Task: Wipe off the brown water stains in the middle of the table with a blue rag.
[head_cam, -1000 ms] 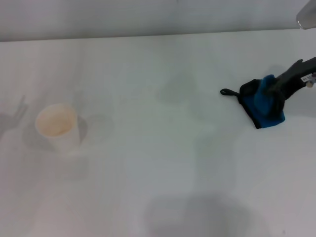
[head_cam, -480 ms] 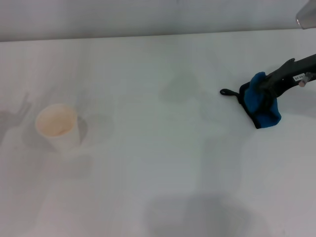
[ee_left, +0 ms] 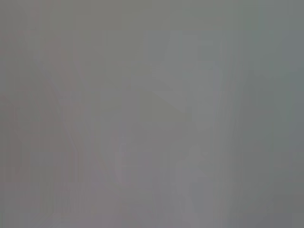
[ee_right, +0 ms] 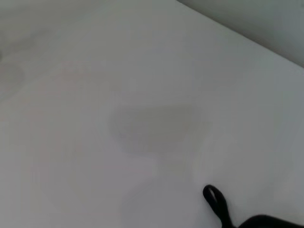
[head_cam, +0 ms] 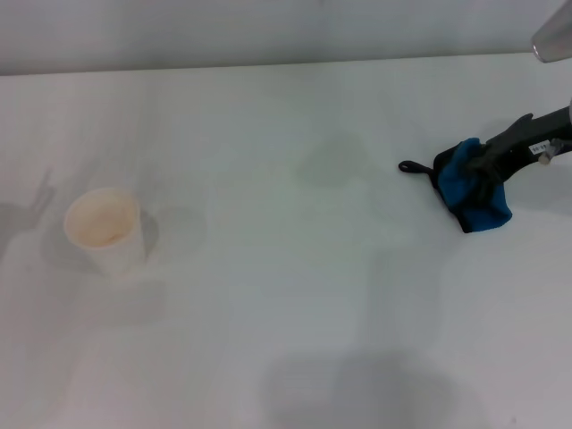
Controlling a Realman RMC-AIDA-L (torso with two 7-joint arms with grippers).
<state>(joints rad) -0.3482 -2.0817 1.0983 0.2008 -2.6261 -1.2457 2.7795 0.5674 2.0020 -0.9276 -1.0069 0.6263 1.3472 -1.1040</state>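
Head view: right gripper (head_cam: 490,164) reaches in from 3 o'clock, clamped on the bunched blue rag (head_cam: 474,192), whose lower fold rests on the bench (head_cam: 268,357). Rag looks soft, light and floppy (loop (head_cam: 409,166) trails toward 9 o'clock); hold the bunched middle so a flat fold can drag. Brown water stains (head_cam: 335,161) lie faint, near centre, apart from the rag. Left gripper not seen.

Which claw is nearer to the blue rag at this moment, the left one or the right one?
The right claw: it grips the blue rag at the table's right side. The left claw appears in no view.
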